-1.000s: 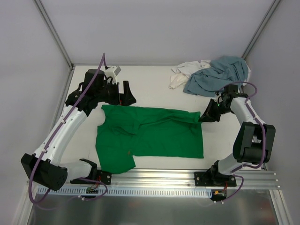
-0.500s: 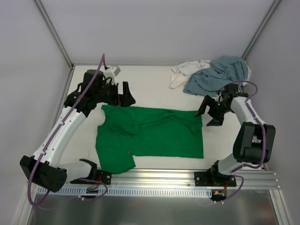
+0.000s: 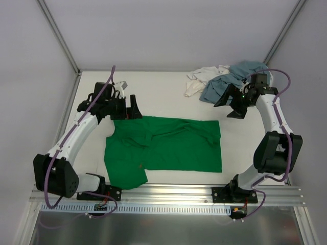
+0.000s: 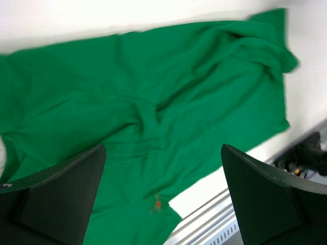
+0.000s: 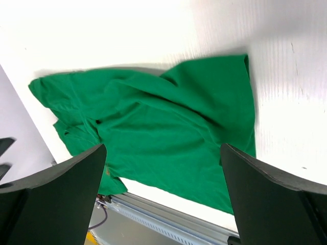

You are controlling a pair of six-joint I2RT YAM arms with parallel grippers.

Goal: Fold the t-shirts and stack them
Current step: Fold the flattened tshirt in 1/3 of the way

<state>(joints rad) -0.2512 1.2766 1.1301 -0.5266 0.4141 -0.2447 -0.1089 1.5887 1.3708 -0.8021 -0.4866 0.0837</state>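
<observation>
The bright green t-shirt (image 3: 163,148) lies spread flat, slightly wrinkled, in the middle of the table, also seen in the left wrist view (image 4: 153,102) and the right wrist view (image 5: 168,127). The dusty grey-blue t-shirt (image 3: 244,71) and the white t-shirt (image 3: 198,80) lie crumpled together at the far right corner. My left gripper (image 3: 130,111) (image 4: 163,204) hovers open just beyond the green shirt's far left corner, holding nothing. My right gripper (image 3: 228,107) (image 5: 163,204) hangs open and empty above the table, between the green shirt's far right corner and the grey-blue shirt.
A metal rail (image 3: 179,191) carrying both arm bases runs along the near edge, just past the green shirt's hem. Grey walls (image 3: 30,76) close in the left, back and right sides. White table surface (image 3: 163,94) shows beyond the green shirt.
My right gripper opened, let go of the green shirt's far right corner, and lifted back toward the grey-blue shirt. The left gripper shifted slightly nearer the green shirt.
</observation>
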